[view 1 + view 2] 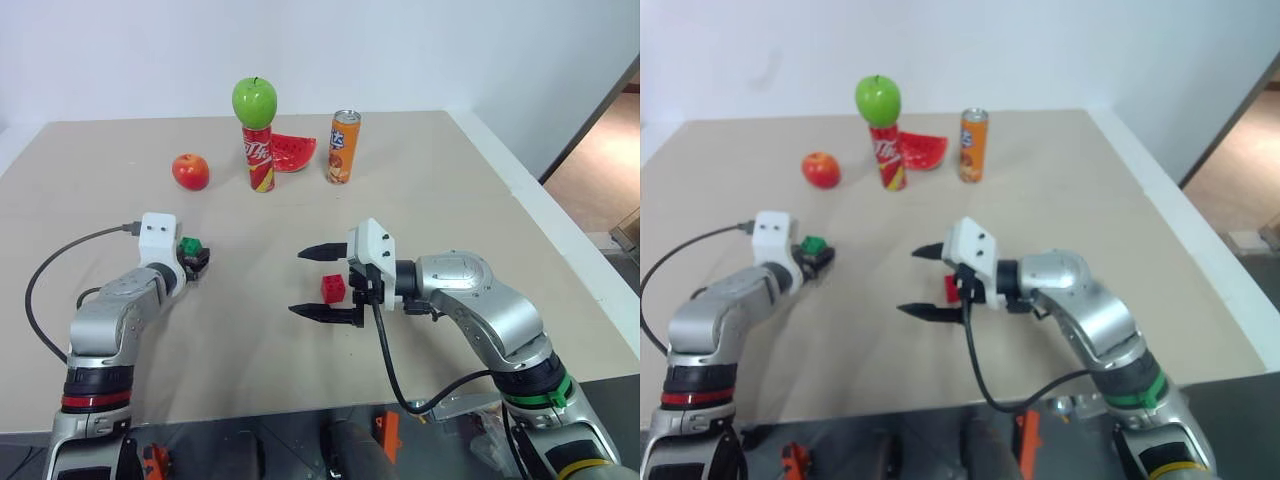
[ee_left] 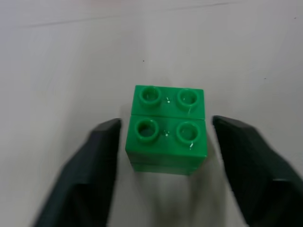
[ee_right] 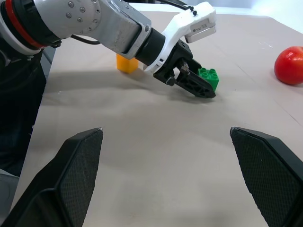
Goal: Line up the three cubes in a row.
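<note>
Right end effector (image 1: 322,283), lower center, fingers wide apart w/ red cube (image 1: 334,288) on the surface (image 1: 450,200) btwn them, left end effector (image 1: 197,260) at mid-left straddling green cube (image 2: 166,128), small gaps each side, not clamped, yellow-orange cube (image 3: 127,63) just beside that arm.

White script lettering on tall red soda can (image 1: 259,158), not legible; printed graphics on tall orange soda can (image 1: 342,147), wording also unreadable.
</note>
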